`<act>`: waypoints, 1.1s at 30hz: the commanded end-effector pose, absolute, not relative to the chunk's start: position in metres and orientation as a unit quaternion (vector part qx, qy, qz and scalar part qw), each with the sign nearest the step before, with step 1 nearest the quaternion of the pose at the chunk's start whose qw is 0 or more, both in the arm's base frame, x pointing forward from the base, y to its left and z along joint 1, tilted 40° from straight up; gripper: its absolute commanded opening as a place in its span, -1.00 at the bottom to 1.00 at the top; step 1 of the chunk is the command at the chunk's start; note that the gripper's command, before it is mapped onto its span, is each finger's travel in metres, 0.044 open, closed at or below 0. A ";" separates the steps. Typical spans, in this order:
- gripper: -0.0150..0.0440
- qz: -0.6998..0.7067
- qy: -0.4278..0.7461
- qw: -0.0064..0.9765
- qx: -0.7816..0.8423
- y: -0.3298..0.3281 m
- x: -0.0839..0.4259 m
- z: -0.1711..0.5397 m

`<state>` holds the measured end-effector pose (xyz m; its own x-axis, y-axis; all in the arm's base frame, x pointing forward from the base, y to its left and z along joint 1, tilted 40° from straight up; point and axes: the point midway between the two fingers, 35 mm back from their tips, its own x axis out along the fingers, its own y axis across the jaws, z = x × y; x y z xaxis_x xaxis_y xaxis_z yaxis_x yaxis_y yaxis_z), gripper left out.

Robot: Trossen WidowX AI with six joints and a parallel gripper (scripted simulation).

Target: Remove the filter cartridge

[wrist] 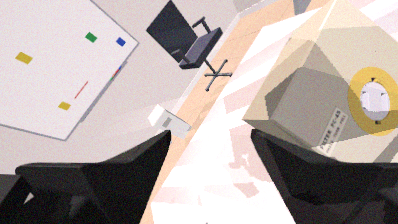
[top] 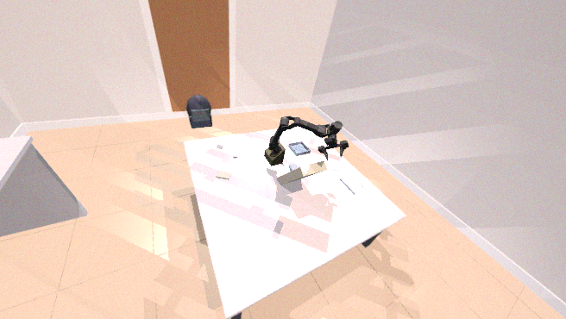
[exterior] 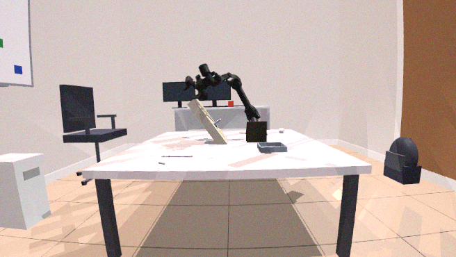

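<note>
Black claw [top: 333, 157] [exterior: 192, 93] [wrist: 210, 133] spread wide with nothing between its fingers, near the upper part of a tilted beige service panel [top: 290, 176] [exterior: 208, 121] [wrist: 310, 100] on a white desk [top: 242, 259] [exterior: 226, 171] [wrist: 200, 180]. The pale round cartridge [wrist: 375, 94] sits in the panel, inside a yellow ring [wrist: 354, 100]; its slots are too small to tell surely. It looks stiff, probably light, perhaps slippery at a smooth rim. Best hold: fingertips into the two slots, squarely, then a straight pull, since pinching its flush edge would likely slip
</note>
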<state>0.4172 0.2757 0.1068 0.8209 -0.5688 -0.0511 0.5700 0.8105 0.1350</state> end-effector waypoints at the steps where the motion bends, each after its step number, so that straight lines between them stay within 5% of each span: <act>1: 0.78 -0.298 0.005 0.952 0.072 0.275 0.417 0.108; 11: -0.11 -0.238 0.087 0.963 0.095 0.217 0.368 0.149; 23: -0.12 -0.222 0.185 0.943 0.163 0.118 0.281 0.139; 33: -0.12 -0.222 0.187 0.943 0.164 0.116 0.283 0.137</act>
<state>0.2815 0.1170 0.1394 0.8331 -0.3602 -0.4199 0.4801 0.8478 0.2253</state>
